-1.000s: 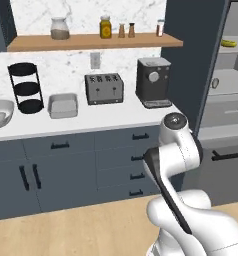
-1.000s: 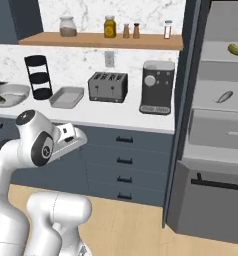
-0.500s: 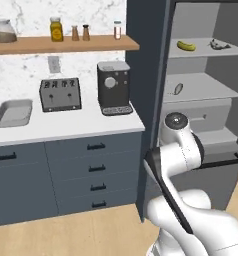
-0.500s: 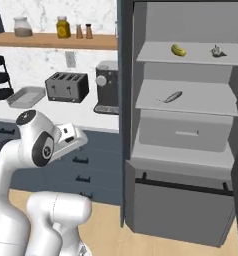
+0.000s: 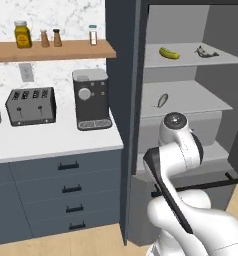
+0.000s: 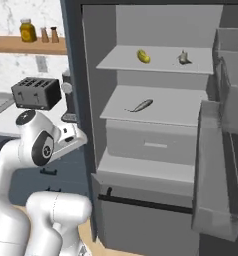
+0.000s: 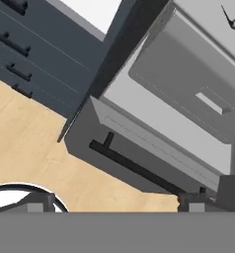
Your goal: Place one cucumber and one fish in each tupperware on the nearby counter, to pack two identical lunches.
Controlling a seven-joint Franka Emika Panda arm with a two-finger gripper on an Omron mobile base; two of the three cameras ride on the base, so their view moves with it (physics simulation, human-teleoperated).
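so the packing has basically just started, as far as i can tell. the fridge (image 6: 156,125) is standing wide open and the food is sitting on its shelves: a yellow-green cucumber (image 5: 169,53) on the top shelf, with something small and grey that looks like one fish (image 5: 206,50) just along from it, and a second fish (image 6: 139,105) lying on the shelf below, above the closed drawer (image 6: 152,142). i can't spot the dark green cucumber anywhere in there.

the arm is folded up in front of the fridge with the hand pointing down toward the floor and the fridge's lower drawer. the gripper (image 7: 117,202) is barely peeking in at the bottom of the hand view, fingers spread wide with nothing between them.

the counter (image 5: 51,142) is off to the left with a toaster (image 5: 30,105) and coffee machine (image 5: 92,99) on it. a grey tray corner (image 6: 0,101) at the edge is probably one tupperware, can't say what's in it. my guess: three items left to move.
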